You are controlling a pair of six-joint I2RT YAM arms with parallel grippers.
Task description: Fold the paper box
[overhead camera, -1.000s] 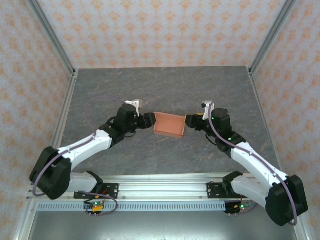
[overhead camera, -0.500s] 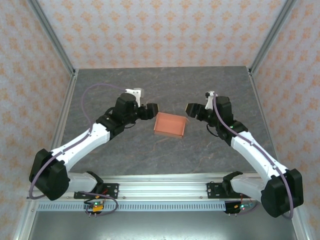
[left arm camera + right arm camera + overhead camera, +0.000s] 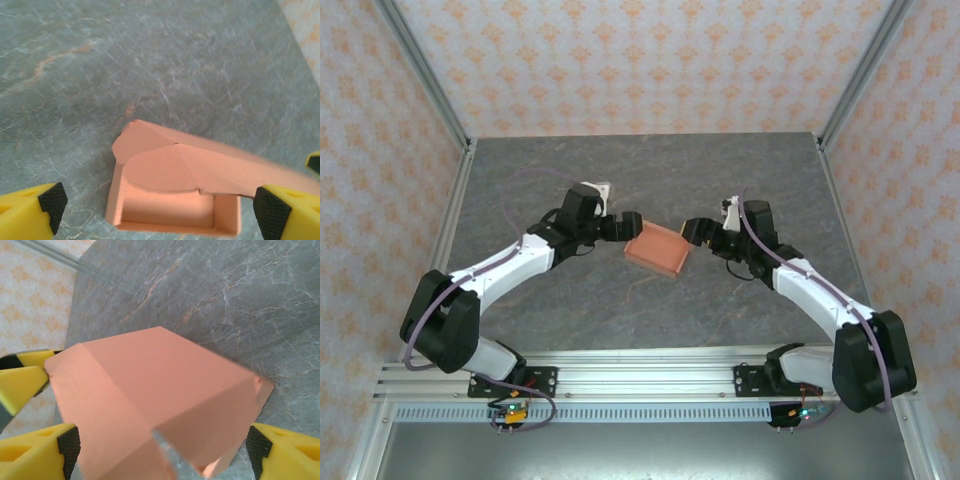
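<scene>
Compared with half a second back: closed in again on the paper box (image 3: 657, 249) from both sides, the left gripper (image 3: 628, 225) now at its far-left corner and the right gripper (image 3: 695, 230) at its far-right edge, no longer standing off across a gap. Turned a little on the table (image 3: 620, 180) too, and looking from above like an open tray. Through the left wrist camera: open end of the paper box (image 3: 175, 170) facing the lens, rounded flap (image 3: 160, 172) leaning over the hollow, all lying between the spread fingers (image 3: 25, 212) of the left gripper (image 3: 160, 210), not pinched. Through the right wrist camera: salmon lid (image 3: 150, 385) between the wide-apart tips of the right gripper (image 3: 164, 444), no clamp either; touching or not, cannot tell. Counted: one paper box, two grippers, two yellow fingers with black pads on each, one grey marbled table
</scene>
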